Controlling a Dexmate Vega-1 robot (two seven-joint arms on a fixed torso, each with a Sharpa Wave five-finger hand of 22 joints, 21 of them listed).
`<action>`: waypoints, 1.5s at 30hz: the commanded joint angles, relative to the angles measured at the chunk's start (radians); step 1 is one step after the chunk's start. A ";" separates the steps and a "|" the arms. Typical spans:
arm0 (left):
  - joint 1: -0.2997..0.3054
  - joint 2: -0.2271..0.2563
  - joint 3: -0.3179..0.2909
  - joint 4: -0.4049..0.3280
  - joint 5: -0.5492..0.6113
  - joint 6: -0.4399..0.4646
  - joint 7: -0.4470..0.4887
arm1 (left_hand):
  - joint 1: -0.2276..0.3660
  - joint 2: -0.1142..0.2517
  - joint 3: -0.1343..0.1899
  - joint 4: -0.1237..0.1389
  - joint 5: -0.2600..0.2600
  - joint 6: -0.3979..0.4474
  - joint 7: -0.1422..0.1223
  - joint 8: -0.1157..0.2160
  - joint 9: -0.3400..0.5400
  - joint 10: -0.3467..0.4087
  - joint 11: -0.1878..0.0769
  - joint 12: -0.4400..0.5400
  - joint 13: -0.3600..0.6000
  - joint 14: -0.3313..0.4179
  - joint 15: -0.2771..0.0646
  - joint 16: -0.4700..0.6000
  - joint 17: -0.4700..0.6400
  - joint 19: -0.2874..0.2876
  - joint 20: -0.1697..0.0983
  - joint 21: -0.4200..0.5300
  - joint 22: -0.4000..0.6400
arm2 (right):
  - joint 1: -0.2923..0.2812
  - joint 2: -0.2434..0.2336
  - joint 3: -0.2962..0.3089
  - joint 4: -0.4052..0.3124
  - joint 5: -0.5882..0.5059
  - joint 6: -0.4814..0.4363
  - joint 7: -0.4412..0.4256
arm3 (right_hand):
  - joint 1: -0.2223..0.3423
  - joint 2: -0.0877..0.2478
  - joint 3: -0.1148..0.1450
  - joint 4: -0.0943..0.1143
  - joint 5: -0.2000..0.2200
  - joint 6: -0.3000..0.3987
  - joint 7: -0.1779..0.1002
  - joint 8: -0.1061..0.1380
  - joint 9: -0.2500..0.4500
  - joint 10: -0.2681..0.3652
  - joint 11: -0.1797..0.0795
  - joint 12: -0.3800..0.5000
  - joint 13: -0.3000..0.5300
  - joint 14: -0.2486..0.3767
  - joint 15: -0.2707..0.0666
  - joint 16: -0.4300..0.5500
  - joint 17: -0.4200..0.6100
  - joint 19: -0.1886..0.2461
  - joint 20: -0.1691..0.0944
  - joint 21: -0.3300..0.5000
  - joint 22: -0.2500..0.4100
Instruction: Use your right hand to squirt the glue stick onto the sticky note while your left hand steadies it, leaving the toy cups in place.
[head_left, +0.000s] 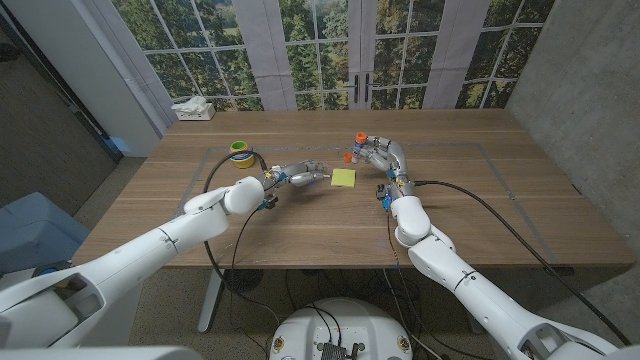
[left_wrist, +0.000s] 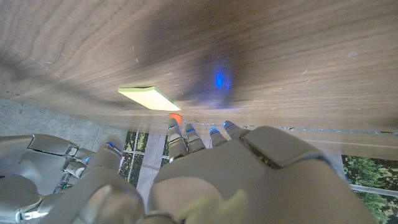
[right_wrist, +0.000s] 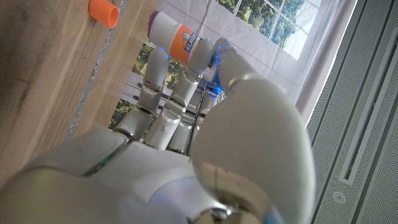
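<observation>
My right hand (head_left: 378, 152) grips the glue stick (right_wrist: 176, 35) above the wooden table (head_left: 480, 190), just beyond the yellow sticky note (head_left: 343, 177). My left hand (head_left: 297, 175), fingers loosely apart, holds nothing beside the note. Windows (head_left: 330, 45) show trees.

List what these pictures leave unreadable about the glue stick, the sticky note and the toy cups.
- Glue stick: right wrist view, the right hand fingers cover most of it; one end is hidden.
- Sticky note: head view, too small to tell how many sheets it has.
- Toy cups: head view, stacked, count unreadable.
</observation>
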 joint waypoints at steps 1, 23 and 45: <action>-0.028 -0.010 0.026 0.009 0.023 0.010 -0.050 | -0.012 -0.003 -0.011 0.006 0.006 -0.009 0.001 -0.001 0.003 -0.015 -0.009 -0.001 0.001 -0.021 -0.024 -0.002 0.001 -0.159 -0.018 0.001 0.004 | -0.003 0.000 0.002 -0.003 -0.005 0.004 -0.002 | 0.066 0.071 0.021 0.025 0.010 -0.015 0.005 -0.001 0.005 -0.009 0.004 0.004 0.101 -0.013 0.000 -0.008 0.005 -0.006 -0.147 0.005 0.000; -0.072 -0.045 0.070 0.039 0.080 0.009 -0.076 | -0.004 0.003 -0.041 0.041 0.014 -0.085 -0.037 -0.009 0.003 -0.067 -0.038 -0.007 0.001 -0.058 -0.022 0.004 -0.001 -0.196 -0.016 0.011 0.004 | 0.007 0.003 0.001 0.010 0.006 0.005 0.012 | 0.069 0.081 0.017 0.026 0.015 -0.032 0.014 -0.009 0.016 -0.029 0.013 -0.016 0.109 -0.037 -0.001 -0.021 0.015 -0.018 -0.147 0.009 0.001; -0.112 -0.063 0.110 0.032 0.131 0.078 -0.152 | -0.004 0.007 -0.052 0.055 0.016 -0.080 -0.027 0.002 0.003 -0.055 -0.036 0.003 0.001 -0.069 -0.017 0.006 -0.002 -0.213 -0.014 0.011 0.004 | 0.018 0.004 0.005 0.029 0.014 0.022 0.025 | 0.073 0.076 0.011 0.022 0.018 -0.034 0.009 -0.012 0.022 -0.032 0.010 -0.030 0.108 -0.053 -0.002 -0.029 0.023 -0.022 -0.145 0.011 0.003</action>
